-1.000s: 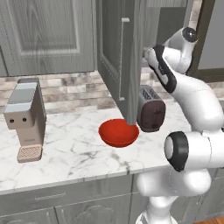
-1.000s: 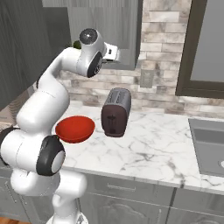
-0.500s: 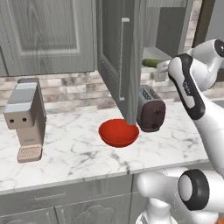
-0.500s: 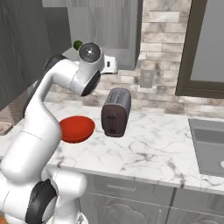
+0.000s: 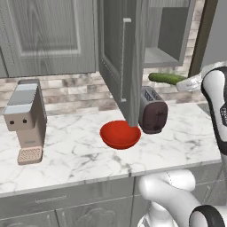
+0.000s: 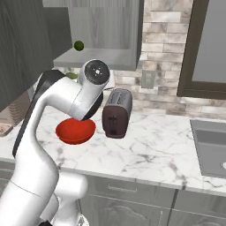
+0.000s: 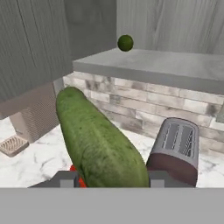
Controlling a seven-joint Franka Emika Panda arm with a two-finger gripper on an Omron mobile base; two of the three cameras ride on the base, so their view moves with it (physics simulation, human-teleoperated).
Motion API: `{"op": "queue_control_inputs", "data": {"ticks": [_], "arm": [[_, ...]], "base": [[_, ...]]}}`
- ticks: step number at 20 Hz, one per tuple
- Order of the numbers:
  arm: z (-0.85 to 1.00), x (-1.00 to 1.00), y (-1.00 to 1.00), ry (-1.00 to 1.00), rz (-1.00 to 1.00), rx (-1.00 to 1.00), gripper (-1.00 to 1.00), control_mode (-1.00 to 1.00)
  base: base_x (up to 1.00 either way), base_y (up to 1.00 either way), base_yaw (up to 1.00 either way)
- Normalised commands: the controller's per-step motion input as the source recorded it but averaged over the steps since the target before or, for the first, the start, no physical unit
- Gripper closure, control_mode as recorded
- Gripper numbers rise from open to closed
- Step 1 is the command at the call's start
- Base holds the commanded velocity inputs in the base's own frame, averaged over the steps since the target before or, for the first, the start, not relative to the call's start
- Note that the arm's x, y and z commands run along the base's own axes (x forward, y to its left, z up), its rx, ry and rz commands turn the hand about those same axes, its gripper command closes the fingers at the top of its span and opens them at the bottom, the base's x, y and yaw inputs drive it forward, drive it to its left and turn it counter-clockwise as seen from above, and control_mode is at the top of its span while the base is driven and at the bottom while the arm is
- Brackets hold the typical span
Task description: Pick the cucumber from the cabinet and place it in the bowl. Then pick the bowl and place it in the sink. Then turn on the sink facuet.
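The claw (image 7: 109,180) is clamped on the cucumber (image 7: 99,142) — held in the air below the cabinet (image 5: 170,57) shelf, above the surface (image 5: 88,155), higher than the toaster (image 5: 152,110) and bowl (image 5: 119,134)

No readable text, labels or numbers on anything.

Flat, even rendered light, moderately bright, no clear source. Soft shadow under the bowl (image 5: 120,134) and toaster (image 5: 153,110) on the bench (image 5: 80,155). Cabinet (image 6: 106,26) interior dimmer. No glare. Slight softness everywhere; the cucumber (image 7: 100,144) looks coarse up close in the hand view.
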Motion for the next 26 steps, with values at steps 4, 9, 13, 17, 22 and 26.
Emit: {"op": "queue_control_inputs", "data": {"ticks": [4, 9, 13, 17, 22, 26], "arm": [[-0.36, -0.65, 0.04, 0.04, 0.27, -0.05, 1.00, -1.00], [-0.76, -0.16, 0.39, 0.03, 0.20, -0.13, 1.00, -1.00], [-0.97, 0.25, 0.68, 0.00, 0.22, -0.17, 1.00, -1.00], [-0.88, 0.42, 0.53, 0.00, 0.18, -0.12, 1.00, -1.00], [-0.72, 0.56, 0.16, 0.00, 0.09, -0.07, 1.00, -1.00], [-0.55, 0.59, 0.00, 0.00, 0.00, -0.02, 1.00, -1.00]], "base": [[0.00, 0.00, 0.00], [0.00, 0.00, 0.00], [0.00, 0.00, 0.00], [0.00, 0.00, 0.00], [0.00, 0.00, 0.00], [0.00, 0.00, 0.00]]}}
